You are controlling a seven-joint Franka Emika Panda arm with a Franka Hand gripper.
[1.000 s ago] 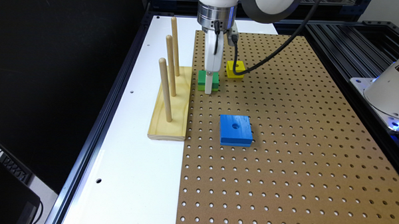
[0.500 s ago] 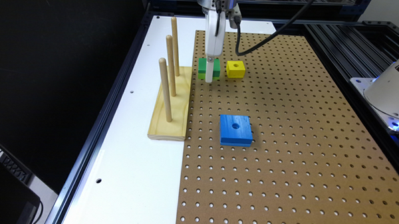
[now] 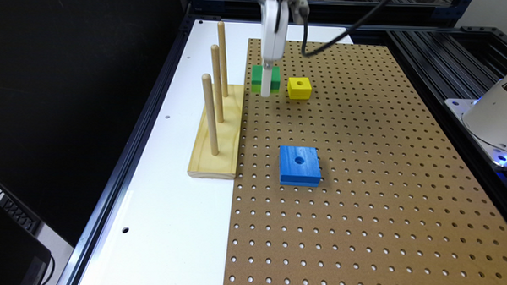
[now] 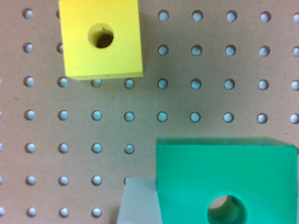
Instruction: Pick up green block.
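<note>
Green block raised clear of the pegboard since a moment ago, clamped between closed gripper fingers, left of yellow block; pickup essentially done

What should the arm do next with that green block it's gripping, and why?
Probably keep lifting straight up. The gripper seems shut on the green block, a finger against its side, and the yellow block sits close beside it, so sideways travel seems riskier.
</note>
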